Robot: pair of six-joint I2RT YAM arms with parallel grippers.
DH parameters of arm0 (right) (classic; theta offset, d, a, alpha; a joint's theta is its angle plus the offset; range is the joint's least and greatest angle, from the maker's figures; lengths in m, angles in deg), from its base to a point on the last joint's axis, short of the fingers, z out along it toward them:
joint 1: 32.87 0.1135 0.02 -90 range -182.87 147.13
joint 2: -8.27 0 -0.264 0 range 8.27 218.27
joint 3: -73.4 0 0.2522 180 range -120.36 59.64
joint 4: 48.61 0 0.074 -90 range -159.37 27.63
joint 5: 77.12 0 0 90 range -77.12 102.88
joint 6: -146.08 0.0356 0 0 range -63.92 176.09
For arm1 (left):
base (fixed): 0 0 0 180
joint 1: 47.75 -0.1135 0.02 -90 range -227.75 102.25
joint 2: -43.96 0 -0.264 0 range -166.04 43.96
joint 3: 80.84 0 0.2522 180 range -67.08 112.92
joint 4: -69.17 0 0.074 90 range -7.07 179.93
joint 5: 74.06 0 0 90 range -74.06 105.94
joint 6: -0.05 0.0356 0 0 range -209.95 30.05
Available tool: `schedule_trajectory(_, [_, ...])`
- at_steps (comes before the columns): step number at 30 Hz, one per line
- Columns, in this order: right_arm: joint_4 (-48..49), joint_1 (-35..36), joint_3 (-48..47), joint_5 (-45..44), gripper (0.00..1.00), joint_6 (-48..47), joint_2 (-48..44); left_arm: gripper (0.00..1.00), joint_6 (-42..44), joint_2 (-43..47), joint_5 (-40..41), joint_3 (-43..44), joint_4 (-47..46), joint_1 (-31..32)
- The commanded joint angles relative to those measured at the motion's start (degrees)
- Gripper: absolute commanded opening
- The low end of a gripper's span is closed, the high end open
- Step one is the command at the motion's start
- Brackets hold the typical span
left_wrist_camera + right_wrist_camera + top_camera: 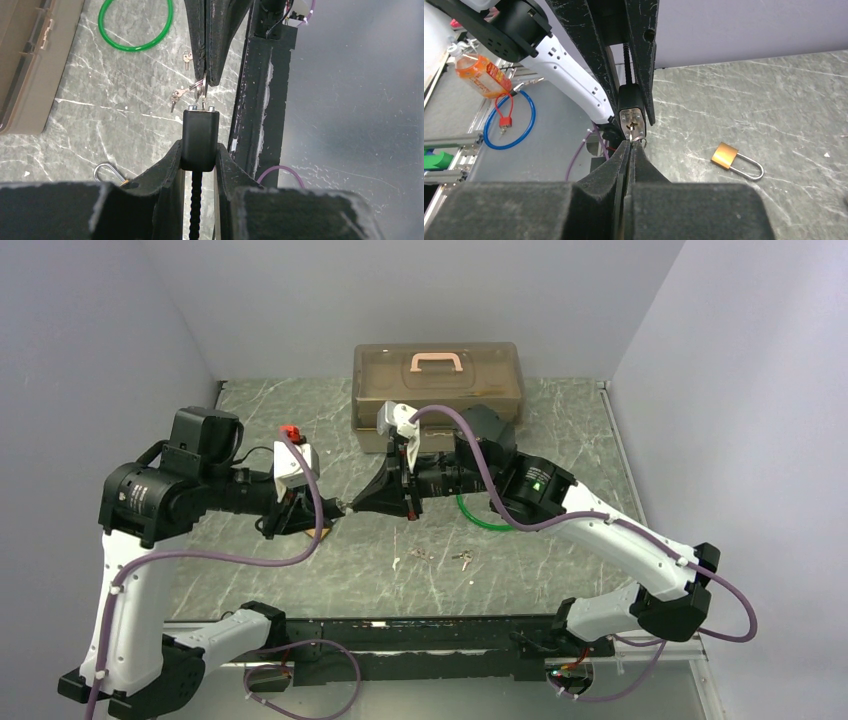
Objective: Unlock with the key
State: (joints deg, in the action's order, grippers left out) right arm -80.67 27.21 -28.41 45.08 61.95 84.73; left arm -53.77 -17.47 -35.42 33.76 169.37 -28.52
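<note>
Grips a black padlock [200, 135] in the left gripper [199, 152], jaws partly apart and pressed on two sides of the body, with a black braided cable running back between the fingers and the keyhole end pointing out past the tips. Meets it head-on with the right gripper [630, 146], jaws fully closed and pinching the key [631, 134] flat at the very tips. Straight ahead of the right fingertips: the key's blade at the keyhole in the padlock's silver end face, depth impossible to tell, a thin wire ring hanging just beside the tips. Holds both tools tip to tip above the table [560, 440], padlock and key touching between them. Below and to one side of the right gripper, flat on the marbled top: a brass padlock [724, 155]. Beneath the meeting point, beyond the left gripper's tips: loose keys [175, 95], then a green ring [135, 25] farther out, and a tan box [437, 380] well off to the side. Behind the left arm in the right wrist view: an orange bottle [479, 75], label too small to read.
</note>
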Motion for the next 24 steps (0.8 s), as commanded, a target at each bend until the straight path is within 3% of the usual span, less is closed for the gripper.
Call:
schedule_trajectory(1, [0.24, -0.13, -3.19, 2.84, 0.00, -1.60, 0.43, 0.00, 2.35, -0.79, -2.69, 1.61, 2.33, 0.42])
schedule_trajectory(24, [0.84, 3.25, -5.91, 3.72, 0.00, -1.42, 6.29, 0.00, 2.59, -1.90, -4.61, 2.96, 3.40, 2.23])
